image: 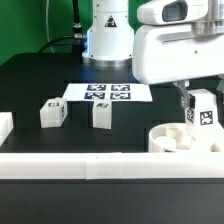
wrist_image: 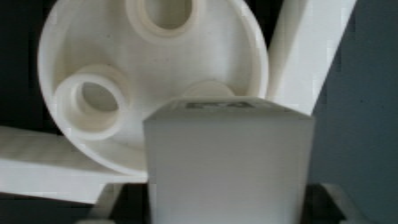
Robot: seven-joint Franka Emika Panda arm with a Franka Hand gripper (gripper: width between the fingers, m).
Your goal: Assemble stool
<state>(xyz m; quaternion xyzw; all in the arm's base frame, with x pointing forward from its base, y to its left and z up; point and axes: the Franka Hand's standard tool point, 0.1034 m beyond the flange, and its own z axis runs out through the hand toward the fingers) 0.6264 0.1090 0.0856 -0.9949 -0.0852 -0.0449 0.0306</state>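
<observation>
The claw (image: pixel 198 104) is clamped on a white, blocky plastic leg (image: pixel 206 114) and holds it upright. The leg's faces are smooth and matte, and one carries a black-and-white square tag. It hangs near the thick round white plastic seat (image: pixel 178 138), which lies on the black surface (image: pixel 40 85) just beside the long white rail (image: pixel 100 165). The wrist view shows a round, raised-rim socket (wrist_image: pixel 93 95) in the seat. A second tagged leg (image: pixel 52 113) and a third tagged leg (image: pixel 101 114) stand near the flat marker board (image: pixel 108 93).

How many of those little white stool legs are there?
3. The second leg and third leg stand on the table; the first leg is in the end effector by the seat. Others may be hidden.
</observation>
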